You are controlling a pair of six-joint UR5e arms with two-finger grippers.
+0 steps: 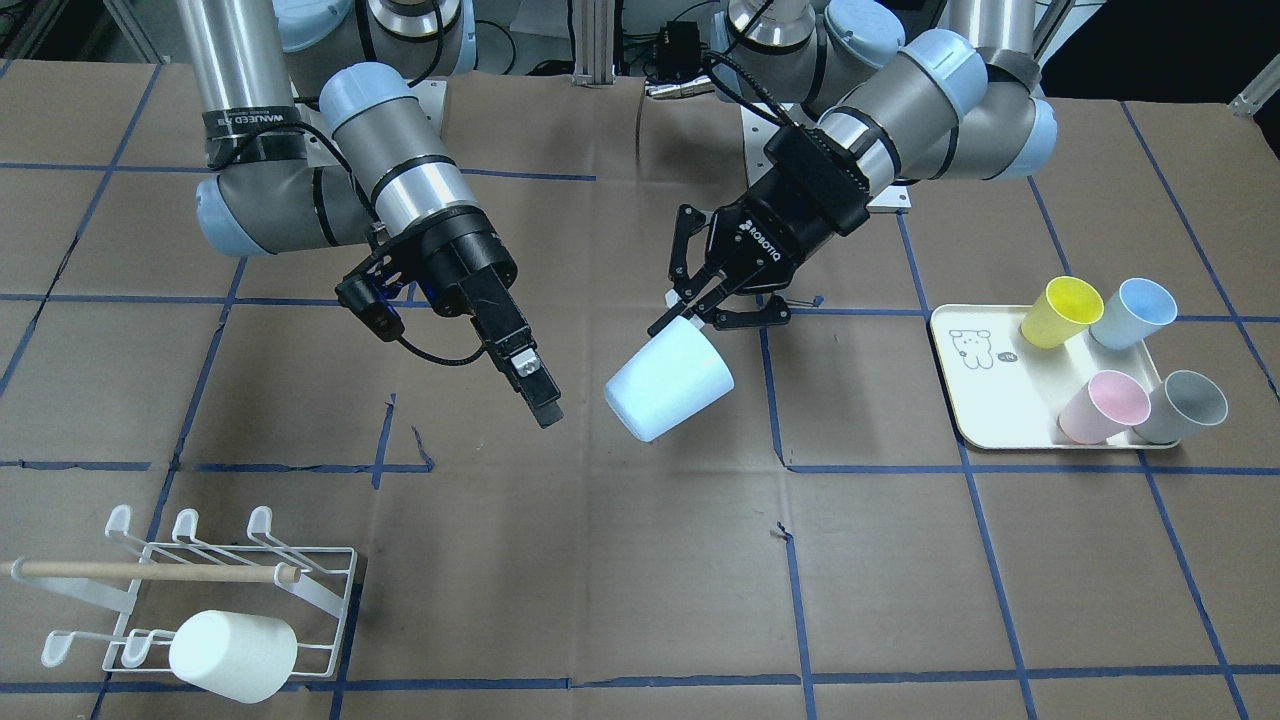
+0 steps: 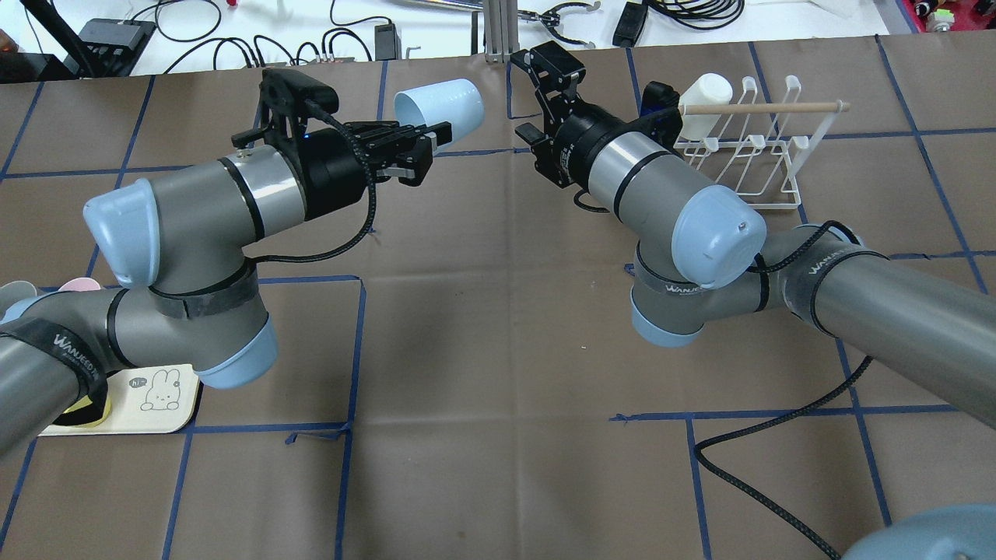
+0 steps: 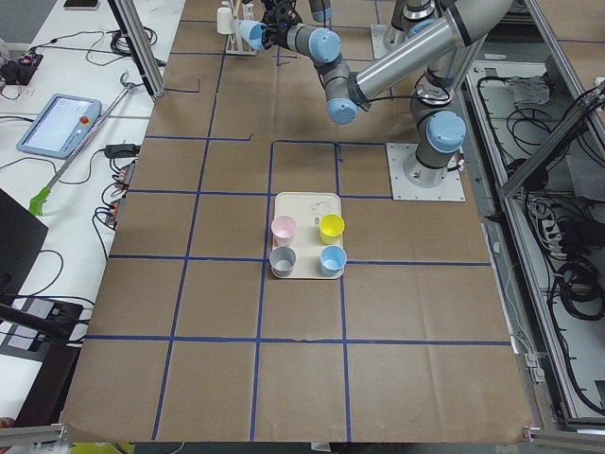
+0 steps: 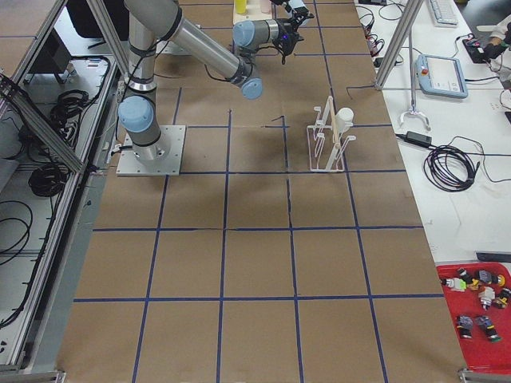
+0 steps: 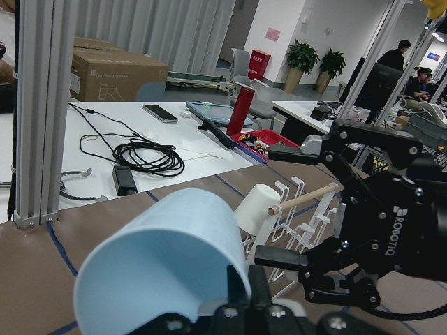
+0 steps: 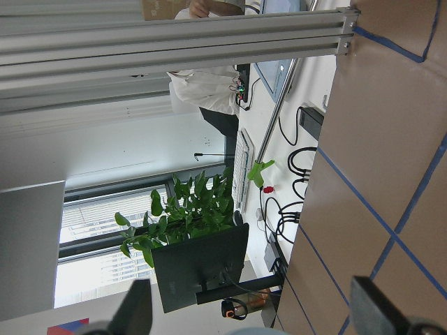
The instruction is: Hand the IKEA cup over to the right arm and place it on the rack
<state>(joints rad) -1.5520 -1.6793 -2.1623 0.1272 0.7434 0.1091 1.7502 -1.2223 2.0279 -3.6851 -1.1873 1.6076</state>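
Left gripper [image 1: 688, 310] is clamped shut on the rim of the light-blue cup [image 1: 668, 380]. The cup is off the surface [image 1: 600, 560], tilted, base pointing away from that gripper. Right gripper [image 1: 545, 408] is just beside the cup's base end with a clear gap, no contact. The rack [image 1: 330, 600] is on the surface, on the right gripper's side away from the cup, with a white cup [image 1: 235, 655] on it. The tray [image 1: 985, 400] with four coloured cups is out past the left gripper. Overhead: right gripper's fingers are spread wide and empty, aimed at the cup from the side. The rack is just behind that gripper's wrist. Left wrist view: the cup fills the foreground at the fingers, and the right gripper is open right next to it, with the rack behind. Right wrist view: both fingertips [image 6: 377, 314] sit at the frame's bottom corners, far apart, nothing between them.
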